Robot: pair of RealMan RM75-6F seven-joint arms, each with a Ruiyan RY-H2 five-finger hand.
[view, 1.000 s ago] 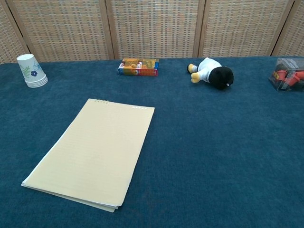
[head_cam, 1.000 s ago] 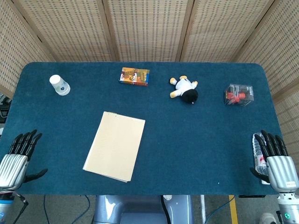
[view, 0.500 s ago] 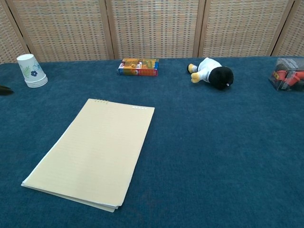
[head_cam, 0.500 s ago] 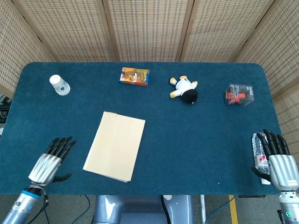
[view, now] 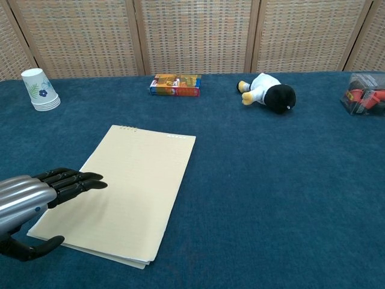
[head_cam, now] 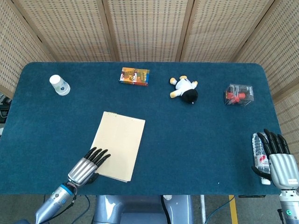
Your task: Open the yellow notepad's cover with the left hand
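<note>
The yellow notepad [head_cam: 117, 144] [view: 126, 186] lies flat and closed on the blue table, left of centre, its bound edge toward the far side. My left hand [head_cam: 88, 165] [view: 33, 198] hovers at the pad's near-left corner, fingers stretched out and apart, thumb hanging below near the table's front edge; it holds nothing. Whether the fingertips touch the cover cannot be told. My right hand [head_cam: 279, 161] stays open at the table's right edge, far from the pad, and shows only in the head view.
A paper cup [head_cam: 60, 85] [view: 40, 90] stands at the far left. A colourful box [head_cam: 134, 76] [view: 175, 85], a plush penguin [head_cam: 185, 89] [view: 269, 93] and a clear case with red contents [head_cam: 238, 94] [view: 363, 94] line the far side. A plastic bottle [head_cam: 258, 150] lies by the right hand.
My left hand has swung in from the table's left edge to the notepad's near-left corner, entering the chest view. The right hand and the pad have stayed put.
</note>
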